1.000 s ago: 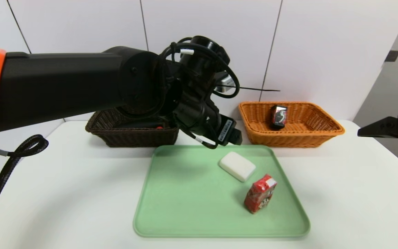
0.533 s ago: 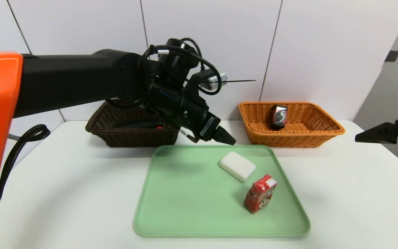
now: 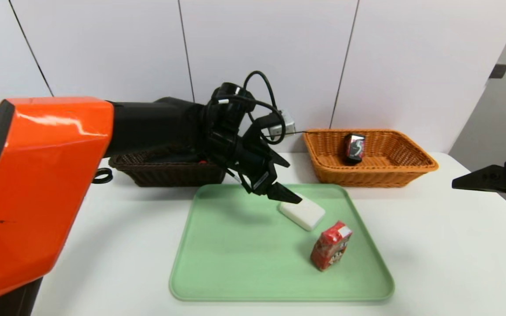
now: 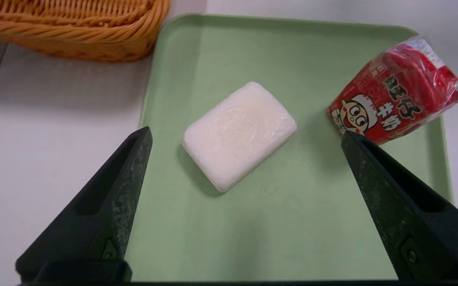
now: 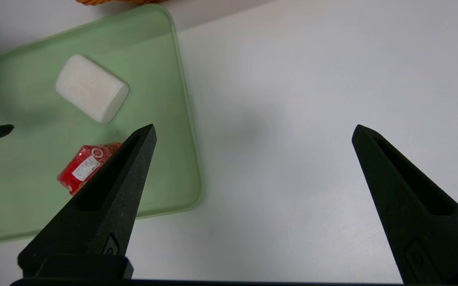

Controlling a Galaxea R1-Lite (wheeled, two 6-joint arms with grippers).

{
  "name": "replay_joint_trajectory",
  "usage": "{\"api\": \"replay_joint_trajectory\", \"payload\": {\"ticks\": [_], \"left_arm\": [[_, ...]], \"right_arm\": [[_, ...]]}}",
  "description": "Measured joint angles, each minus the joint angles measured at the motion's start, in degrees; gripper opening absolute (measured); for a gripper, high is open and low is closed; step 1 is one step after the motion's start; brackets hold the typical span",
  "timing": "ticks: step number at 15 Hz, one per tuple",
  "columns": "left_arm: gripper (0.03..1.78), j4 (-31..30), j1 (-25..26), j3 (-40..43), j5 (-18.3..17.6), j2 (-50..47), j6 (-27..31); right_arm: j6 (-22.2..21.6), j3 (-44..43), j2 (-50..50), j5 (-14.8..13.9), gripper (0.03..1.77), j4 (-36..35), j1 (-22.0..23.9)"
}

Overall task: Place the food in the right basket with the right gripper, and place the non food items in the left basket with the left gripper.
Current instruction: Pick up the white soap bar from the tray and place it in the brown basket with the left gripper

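The white block (image 4: 239,134) lay flat on your green tray (image 3: 235,263), beside the red carton (image 3: 330,245). Your left gripper (image 4: 245,135) hung over it, jaws spread wide and empty. Your right gripper (image 5: 253,133) waited wide open and empty above the table (image 5: 292,99).

The white desk (image 3: 433,245) carried a green tray (image 3: 235,263) beneath the left jaws, flanked behind by the left basket (image 3: 165,173) and the right basket (image 3: 369,171).
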State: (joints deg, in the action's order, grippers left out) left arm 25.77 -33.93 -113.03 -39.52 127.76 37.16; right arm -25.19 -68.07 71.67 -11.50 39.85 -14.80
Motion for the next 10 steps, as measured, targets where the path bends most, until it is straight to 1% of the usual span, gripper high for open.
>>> {"api": "replay_joint_trajectory", "payload": {"ticks": [3,4,8,10], "left_arm": [[1.69,-3.06,-0.17,-0.15,-4.27,3.94,5.49],[1.69,-3.17,-0.24,-0.15,-5.62,4.96,6.96],[1.69,-3.01,-0.2,-0.2,-10.51,7.41,7.91],[1.69,-3.39,-0.2,-0.2,-10.73,7.96,8.01]], "right_arm": [[0.17,0.99,-0.76,-0.22,1.7,0.0,-0.02],[0.17,1.16,-0.91,-0.24,1.7,-0.02,-0.02],[0.13,1.84,-1.27,-0.05,1.7,-0.05,0.02],[0.16,2.28,-1.38,-0.02,1.7,0.0,-0.02]]}}
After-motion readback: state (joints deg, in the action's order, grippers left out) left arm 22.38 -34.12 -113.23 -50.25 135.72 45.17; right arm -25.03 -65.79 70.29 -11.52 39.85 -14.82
